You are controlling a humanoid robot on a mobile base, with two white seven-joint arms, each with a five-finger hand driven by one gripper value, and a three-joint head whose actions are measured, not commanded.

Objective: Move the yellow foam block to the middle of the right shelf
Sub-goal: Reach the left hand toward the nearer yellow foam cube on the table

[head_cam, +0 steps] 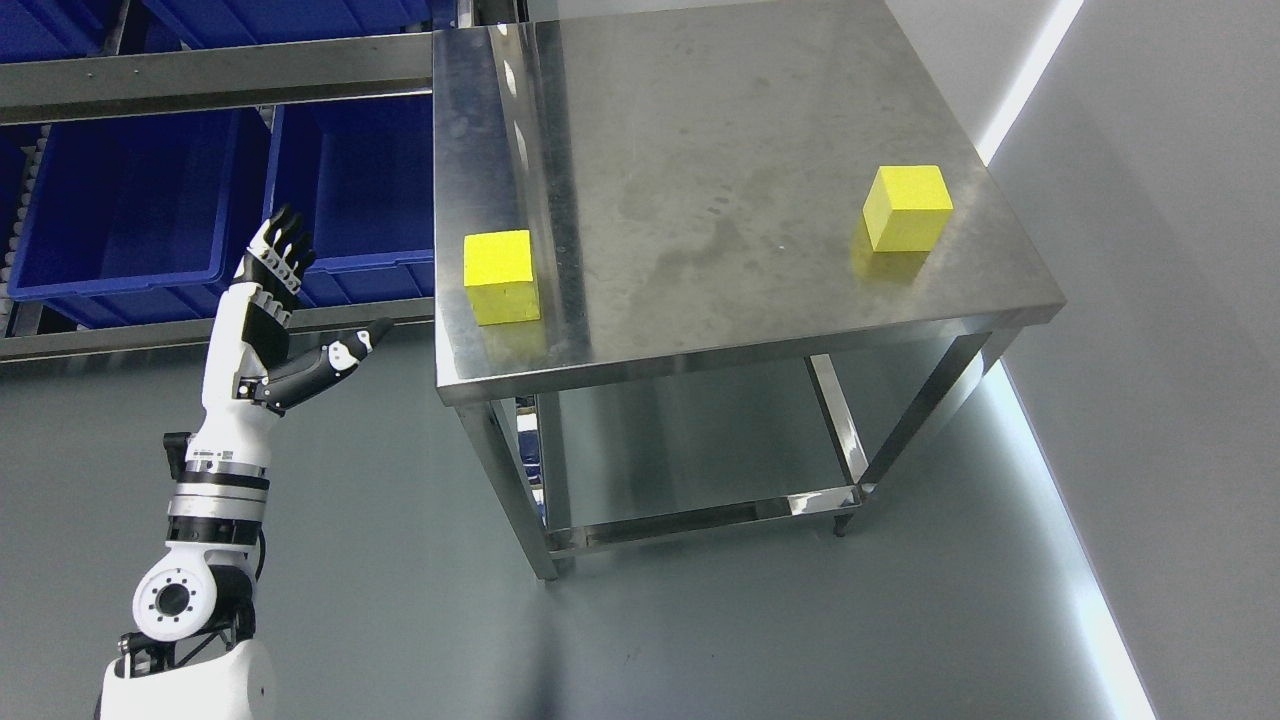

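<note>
Two yellow foam blocks rest on a steel table (720,130). One block (500,276) sits near the table's front left corner. The other block (906,207) lies near the right edge. My left hand (290,300) is raised left of the table, off its surface, fingers spread and thumb pointing toward the near block, holding nothing. A gap of floor separates it from the table edge. The right arm is out of view.
Blue plastic bins (130,200) sit on a metal rack (200,75) behind my left hand. A lower frame of metal bars runs under the table. Grey floor lies in front, and a white wall (1180,250) rises on the right.
</note>
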